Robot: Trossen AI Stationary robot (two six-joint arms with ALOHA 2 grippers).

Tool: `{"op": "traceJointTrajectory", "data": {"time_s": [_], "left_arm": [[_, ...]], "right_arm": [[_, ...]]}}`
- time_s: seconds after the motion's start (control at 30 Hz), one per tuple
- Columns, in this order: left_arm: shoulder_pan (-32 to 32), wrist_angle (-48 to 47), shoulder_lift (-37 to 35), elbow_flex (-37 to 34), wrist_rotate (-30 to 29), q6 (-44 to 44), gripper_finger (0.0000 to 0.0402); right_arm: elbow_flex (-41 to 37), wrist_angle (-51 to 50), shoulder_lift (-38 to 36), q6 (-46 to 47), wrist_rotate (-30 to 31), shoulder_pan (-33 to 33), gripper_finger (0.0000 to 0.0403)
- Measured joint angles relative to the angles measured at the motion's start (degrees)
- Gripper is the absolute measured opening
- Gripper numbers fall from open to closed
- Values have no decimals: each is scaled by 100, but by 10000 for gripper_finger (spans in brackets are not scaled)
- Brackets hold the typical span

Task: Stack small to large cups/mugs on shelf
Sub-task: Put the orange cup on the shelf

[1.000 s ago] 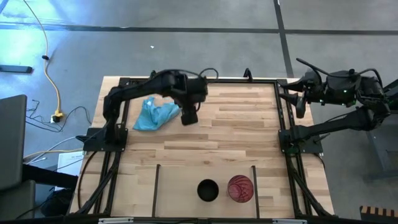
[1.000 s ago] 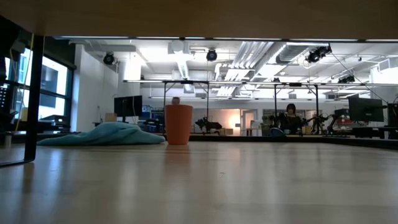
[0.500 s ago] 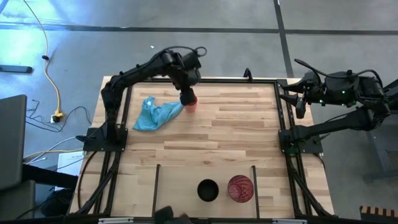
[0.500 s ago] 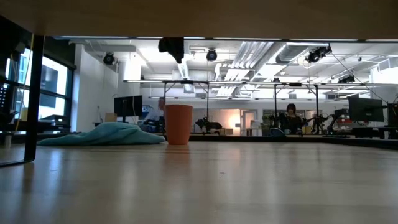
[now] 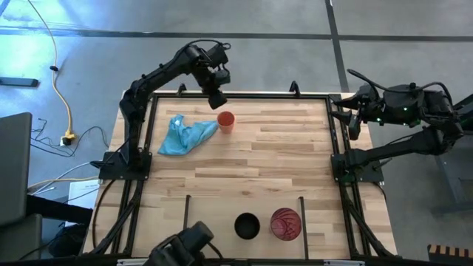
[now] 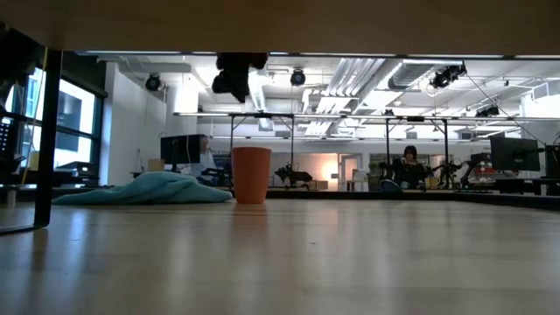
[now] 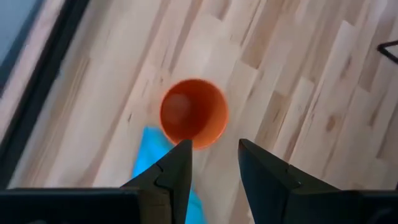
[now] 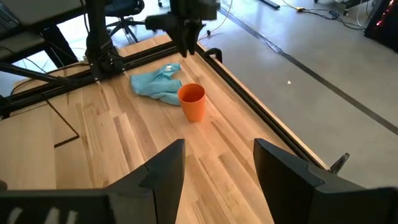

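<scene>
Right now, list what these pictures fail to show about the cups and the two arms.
- Black cup and red cup: seen only in the high view, from straight above, so their heights stay hidden.
- Orange cup: in the left wrist view, part of its rim is covered by the left gripper.
- Left gripper, low view: cut off by the dark top edge.
- Right gripper: raised over the table's right rail; height hidden in the high view.

Orange cup (image 5: 226,121) upright by cloth; black cup (image 5: 247,225), red cup (image 5: 285,224) on shelf (image 5: 214,214).
</scene>
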Motion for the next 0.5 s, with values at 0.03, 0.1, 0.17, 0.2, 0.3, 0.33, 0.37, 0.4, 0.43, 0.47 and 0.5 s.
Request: {"op": "traceJointTrajectory", "data": {"time_s": [0.03, 0.1, 0.17, 0.2, 0.3, 0.33, 0.37, 0.4, 0.43, 0.47, 0.5], "left_arm": [[5, -78, 73, 0, -14, -1, 117], [0, -132, 202, -2, -24, -17, 117], [-4, -223, 324, -2, -17, -70, 118], [-4, -238, 387, -2, -14, -123, 118], [-4, -240, 594, -3, -27, -256, 118], [-4, -240, 641, -4, -50, -306, 118], [-4, -244, 682, -4, -73, -350, 118], [0, -248, 714, -4, -124, -404, 118], [-2, -249, 742, -4, -199, -457, 118], [-2, -252, 778, -4, -291, -520, 118], [-2, -256, 813, -4, -383, -585, 118]], "right_arm": [[0, 16, 33, -41, 0, 2, 184], [0, 24, 73, -70, 2, 0, 184], [0, 25, 145, -70, 2, 1, 184], [0, 24, 168, -77, 2, 2, 184], [0, 25, 250, -92, 1, 0, 184], [0, 25, 271, -92, 0, 2, 184], [0, 24, 292, -92, 0, 2, 184], [0, 24, 302, -107, 0, 2, 184], [0, 24, 304, -109, 0, 2, 184], [0, 26, 307, -109, 0, 2, 184], [0, 25, 325, -109, 0, 1, 184]]}}
